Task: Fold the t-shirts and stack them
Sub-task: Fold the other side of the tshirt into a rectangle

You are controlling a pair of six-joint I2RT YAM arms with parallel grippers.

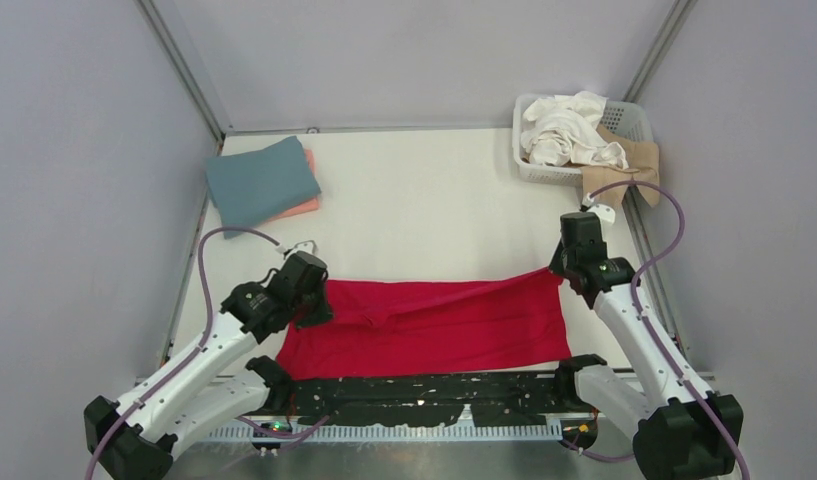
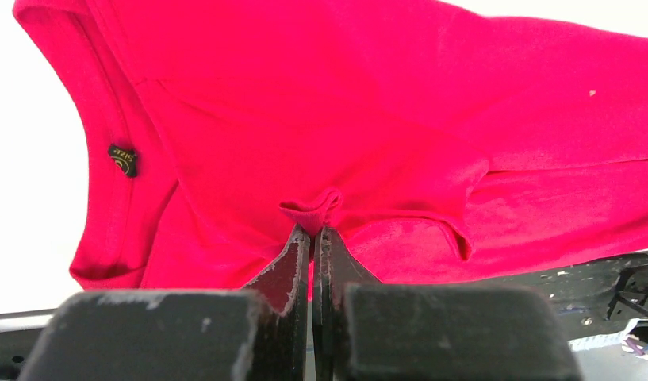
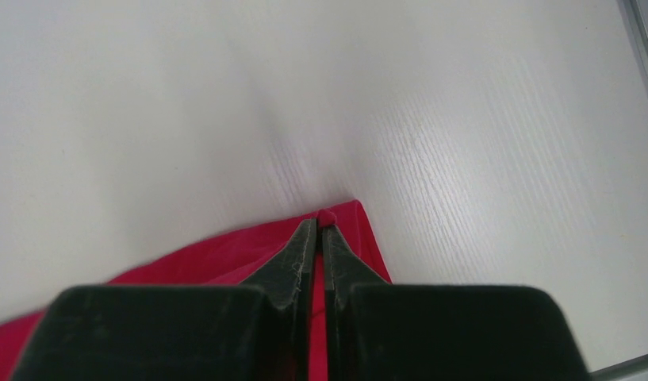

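A bright red t-shirt (image 1: 444, 325) lies spread across the near part of the table, its far edge lifted. My left gripper (image 2: 313, 230) is shut on a pinch of its cloth (image 2: 311, 213) at the shirt's left end, near the collar (image 2: 106, 182). My right gripper (image 3: 320, 224) is shut on the shirt's far right corner (image 3: 360, 230), held just above the table. A folded teal-blue t-shirt (image 1: 260, 183) lies on a salmon pink one (image 1: 306, 205) at the far left. White t-shirts (image 1: 569, 130) and a tan one (image 1: 624, 160) fill the basket.
The white slotted basket (image 1: 632, 118) stands at the far right corner. Grey walls with metal rails close in the table on the left, right and back. A black bar (image 1: 424, 390) runs along the near edge between the arm bases.
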